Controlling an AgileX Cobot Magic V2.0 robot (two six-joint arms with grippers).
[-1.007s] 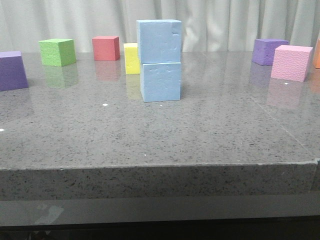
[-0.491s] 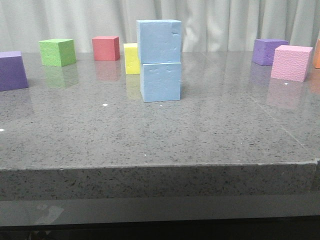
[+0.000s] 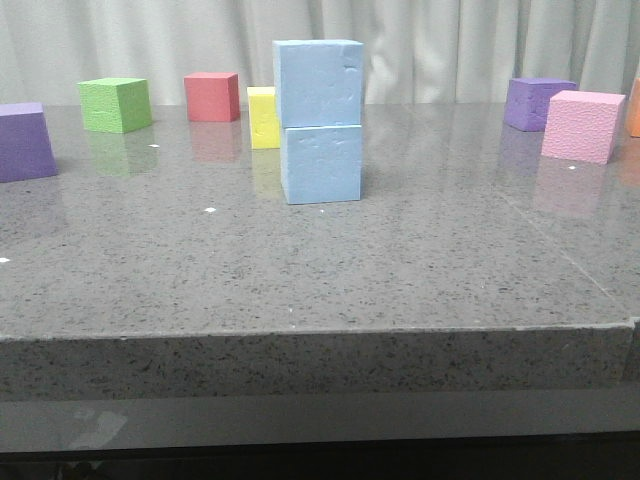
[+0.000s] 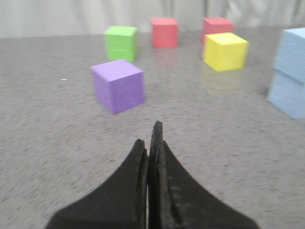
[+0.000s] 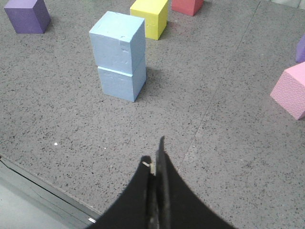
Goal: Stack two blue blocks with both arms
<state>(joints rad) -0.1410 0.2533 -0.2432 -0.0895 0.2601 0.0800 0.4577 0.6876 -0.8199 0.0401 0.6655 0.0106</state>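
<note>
Two pale blue blocks stand stacked on the grey table: the upper block (image 3: 319,83) rests on the lower block (image 3: 321,164), slightly offset to the left. The stack also shows in the right wrist view (image 5: 119,55) and at the edge of the left wrist view (image 4: 290,71). No arm shows in the front view. My left gripper (image 4: 148,136) is shut and empty, above bare table short of a purple cube. My right gripper (image 5: 155,152) is shut and empty, near the table's front edge, well short of the stack.
A yellow cube (image 3: 263,117) sits just behind the stack. A red cube (image 3: 212,96), a green cube (image 3: 116,104) and a purple cube (image 3: 24,141) stand to the left. A pink cube (image 3: 584,125) and another purple cube (image 3: 537,102) stand to the right.
</note>
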